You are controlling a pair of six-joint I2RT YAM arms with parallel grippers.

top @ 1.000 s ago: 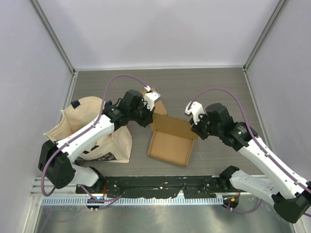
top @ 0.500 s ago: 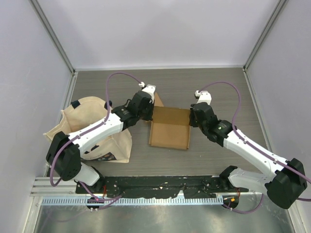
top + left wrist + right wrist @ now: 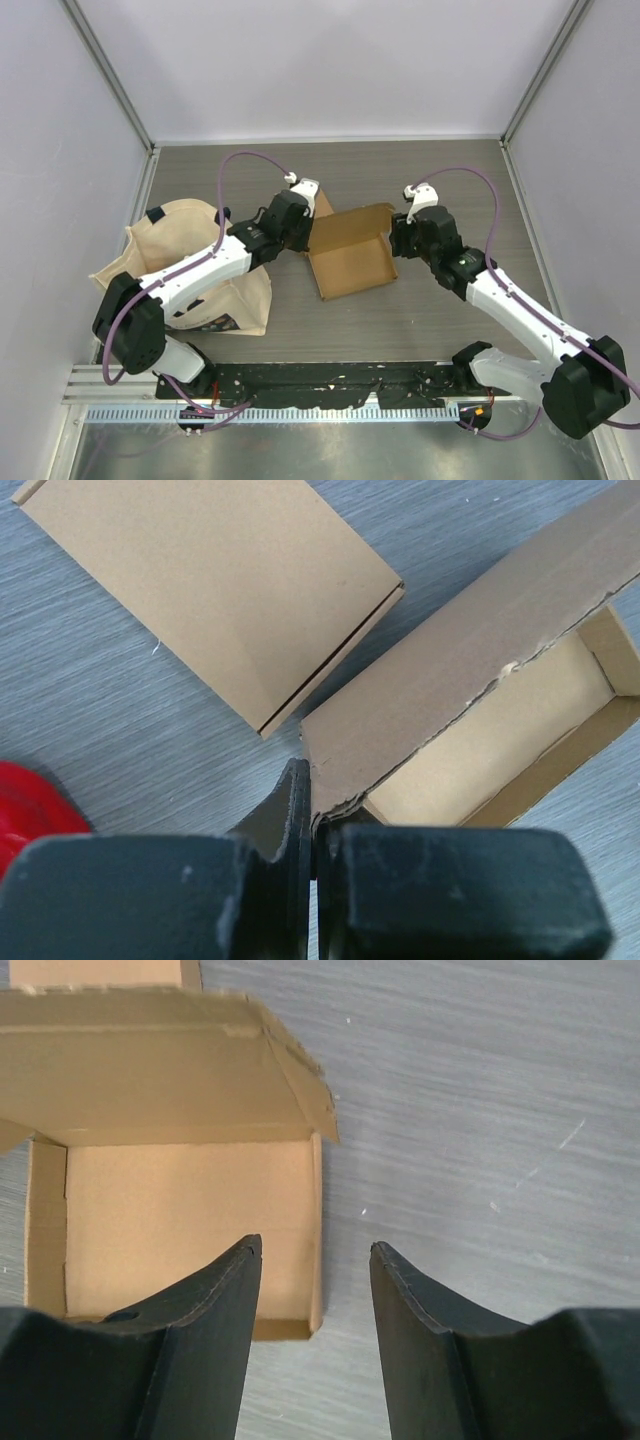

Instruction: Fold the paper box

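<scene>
On box (image 3: pixel 430 700), left end effector (image 3: pixel 314 825) closed

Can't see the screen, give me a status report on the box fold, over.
Left claw shut on paper box flap. Right claw open over its side wall. Lid not closed. Flat cardboard nearby, not blocking.

We find nothing readable in any of the views. The cloth bag (image 3: pixel 250 292) on the worktop carries a dark printed patch near its lower edge, but it is too small and blurred for us to make out letters, numbers or a brand.
</scene>
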